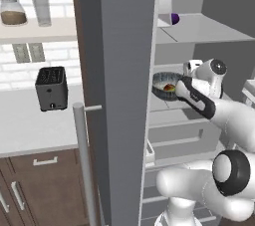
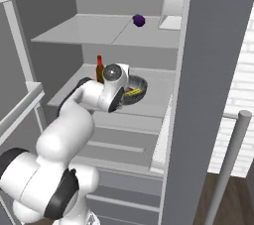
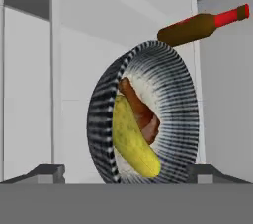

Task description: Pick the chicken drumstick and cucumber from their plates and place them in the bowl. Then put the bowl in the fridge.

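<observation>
Jaws spread wide, gripper [image 3: 126, 172] clear of the bowl [image 3: 170, 85], which sits on the fridge [image 1: 124, 70] shelf holding cucumber [image 3: 131, 141] and chicken drumstick [image 3: 141, 112]. Best retreat straight back, avoiding the rim and brown bottle [image 3: 197, 25].

The white arm rises from the base low in the near part of the scene, bends at a big dark-ringed elbow joint, and stretches forward and up, its forearm sloping toward the far side. The wrist is turned so the hand points away from the base, roughly level. In the hand view the gripper [image 3: 126, 171] has its two dark fingertips [image 3: 47, 171] standing wide apart at either side, with nothing clamped between them.
</observation>
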{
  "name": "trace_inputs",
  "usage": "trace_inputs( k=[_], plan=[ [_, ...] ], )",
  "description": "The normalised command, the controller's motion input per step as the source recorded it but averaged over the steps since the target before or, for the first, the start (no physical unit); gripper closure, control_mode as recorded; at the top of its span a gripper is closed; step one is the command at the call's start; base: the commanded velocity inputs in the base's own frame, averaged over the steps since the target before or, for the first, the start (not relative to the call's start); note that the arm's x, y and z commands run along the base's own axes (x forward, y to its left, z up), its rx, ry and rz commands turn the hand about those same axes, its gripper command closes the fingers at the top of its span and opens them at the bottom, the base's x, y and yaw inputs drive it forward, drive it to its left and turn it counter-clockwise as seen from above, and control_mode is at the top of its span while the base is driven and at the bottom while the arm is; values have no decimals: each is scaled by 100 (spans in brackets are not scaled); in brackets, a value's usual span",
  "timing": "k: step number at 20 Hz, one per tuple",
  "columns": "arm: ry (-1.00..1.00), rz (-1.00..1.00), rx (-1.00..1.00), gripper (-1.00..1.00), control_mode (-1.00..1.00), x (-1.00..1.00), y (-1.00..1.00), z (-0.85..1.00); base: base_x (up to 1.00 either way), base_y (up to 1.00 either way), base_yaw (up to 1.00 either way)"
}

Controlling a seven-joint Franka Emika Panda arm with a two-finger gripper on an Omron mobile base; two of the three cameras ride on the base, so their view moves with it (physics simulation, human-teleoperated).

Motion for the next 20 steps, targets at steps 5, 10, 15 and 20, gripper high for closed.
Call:
trace_inputs(
  k=[5,10,15,20],
  plan=[
    [13,0,0,-100,-100,-99,0,98,0,0,0],
    [-8,3,0,-100,-100,-100,19,57,0,0,0],
    [-45,4,0,-100,-100,-100,8,35,0,0,0],
    [-43,3,0,-100,-100,-68,12,12,0,0,0]
  ],
)
